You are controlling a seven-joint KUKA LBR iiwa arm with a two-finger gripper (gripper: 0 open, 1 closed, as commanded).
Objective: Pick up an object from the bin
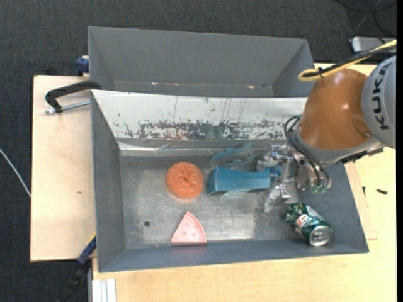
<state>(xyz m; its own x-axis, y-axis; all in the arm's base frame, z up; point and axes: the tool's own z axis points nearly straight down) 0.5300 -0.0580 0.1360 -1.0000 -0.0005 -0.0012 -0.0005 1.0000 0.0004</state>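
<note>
The claw [281, 190] hangs low in the bin [106, 187] at the right end of a blue block [236, 180], which lies mid-floor beside an orange ball [185, 180]. Whether the claw is wide or narrow, I cannot tell. A green can [307, 223] lies near its front-right.

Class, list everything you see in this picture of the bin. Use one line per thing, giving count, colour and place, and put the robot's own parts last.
Bin: one, grey metal, middle of the view.
Fuzzy ball: one, orange, on the bin floor, left of centre.
Blocky thing: one, blue, centre of the floor, just right of the ball.
Wedge: one, pink, by the front wall.
Crushed can: one, green, front right corner.
Arm cover: one, orange, above the bin's right side.
Hand: one, silver, low between the blue thing's right end and the can.
</note>
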